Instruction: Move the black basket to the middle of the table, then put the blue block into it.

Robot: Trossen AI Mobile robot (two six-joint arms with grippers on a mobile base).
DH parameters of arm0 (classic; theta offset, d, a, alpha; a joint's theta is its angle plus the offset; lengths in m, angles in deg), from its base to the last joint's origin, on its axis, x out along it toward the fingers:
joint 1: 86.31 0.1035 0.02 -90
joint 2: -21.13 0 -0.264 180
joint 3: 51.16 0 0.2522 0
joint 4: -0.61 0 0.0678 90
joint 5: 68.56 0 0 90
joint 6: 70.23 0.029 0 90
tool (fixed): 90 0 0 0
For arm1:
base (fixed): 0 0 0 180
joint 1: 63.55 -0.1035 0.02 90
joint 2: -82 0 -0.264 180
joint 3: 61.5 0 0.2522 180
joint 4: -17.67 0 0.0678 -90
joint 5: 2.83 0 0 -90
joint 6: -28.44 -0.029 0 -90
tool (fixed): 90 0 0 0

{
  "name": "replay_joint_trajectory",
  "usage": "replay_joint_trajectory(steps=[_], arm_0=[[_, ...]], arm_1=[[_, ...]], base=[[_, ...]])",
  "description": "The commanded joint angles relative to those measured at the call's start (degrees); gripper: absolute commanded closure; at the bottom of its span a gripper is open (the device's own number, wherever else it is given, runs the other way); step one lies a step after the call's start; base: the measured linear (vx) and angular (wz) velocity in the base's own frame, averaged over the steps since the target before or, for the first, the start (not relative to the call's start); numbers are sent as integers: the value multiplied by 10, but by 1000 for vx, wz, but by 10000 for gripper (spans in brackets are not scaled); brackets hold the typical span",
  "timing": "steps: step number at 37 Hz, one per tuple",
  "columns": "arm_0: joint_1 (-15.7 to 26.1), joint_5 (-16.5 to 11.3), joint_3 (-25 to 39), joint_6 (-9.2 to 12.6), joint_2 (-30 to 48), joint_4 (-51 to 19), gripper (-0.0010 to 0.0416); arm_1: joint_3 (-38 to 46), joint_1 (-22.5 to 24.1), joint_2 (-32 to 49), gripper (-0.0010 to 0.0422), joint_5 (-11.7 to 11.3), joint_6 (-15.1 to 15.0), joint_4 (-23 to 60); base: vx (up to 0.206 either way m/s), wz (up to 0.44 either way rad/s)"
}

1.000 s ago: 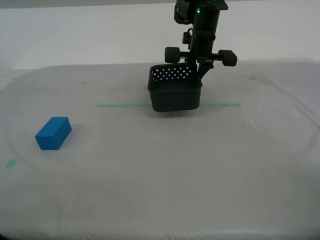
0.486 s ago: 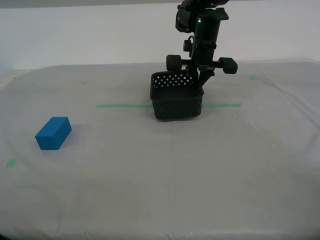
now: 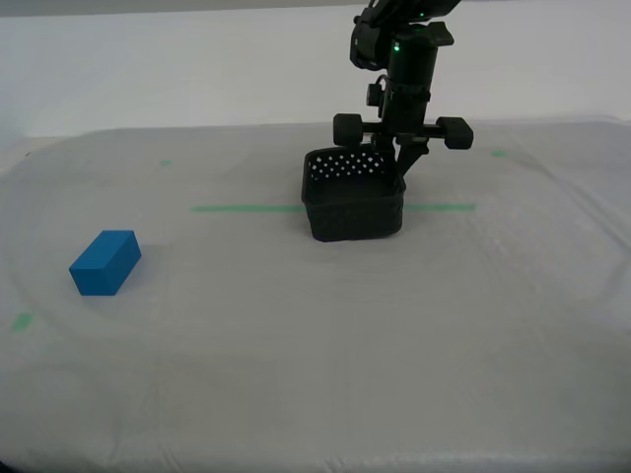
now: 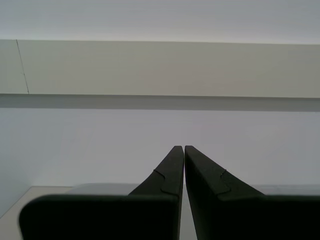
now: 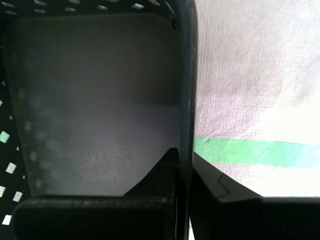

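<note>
The black basket (image 3: 353, 202) sits on the white table (image 3: 315, 374) over the green tape line, near the middle of the exterior view. My first gripper (image 3: 399, 166) comes straight down from above and is shut on the basket's wall at the exterior view's right. In the first wrist view that gripper (image 5: 184, 152) has one finger inside the basket (image 5: 95, 100) and one outside. The blue block (image 3: 105, 262) lies alone at the exterior view's left, far from the basket. My second gripper (image 4: 180, 148) is shut on nothing and faces a pale wall.
A green tape line (image 3: 246, 208) runs across the table behind the block and under the basket; it also shows as a green tape line (image 5: 250, 152) beside the basket wall. Small green marks (image 3: 20, 321) dot the cloth.
The first gripper has lowered the basket and carried it slightly toward the exterior view's right; it hung tilted above the cloth and now rests level on it. The block has not moved.
</note>
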Motion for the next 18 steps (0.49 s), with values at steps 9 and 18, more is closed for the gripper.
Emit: replay_joint_trajectory(steps=[9, 18], arm_0=[[0, 14, 0, 2, -1, 4, 315], [0, 14, 0, -5, -1, 6, 224]], arm_1=[[0, 0, 0, 412, 1, -1, -3], [0, 0, 0, 412, 1, -1, -3]], base=[[0, 0], [0, 0]])
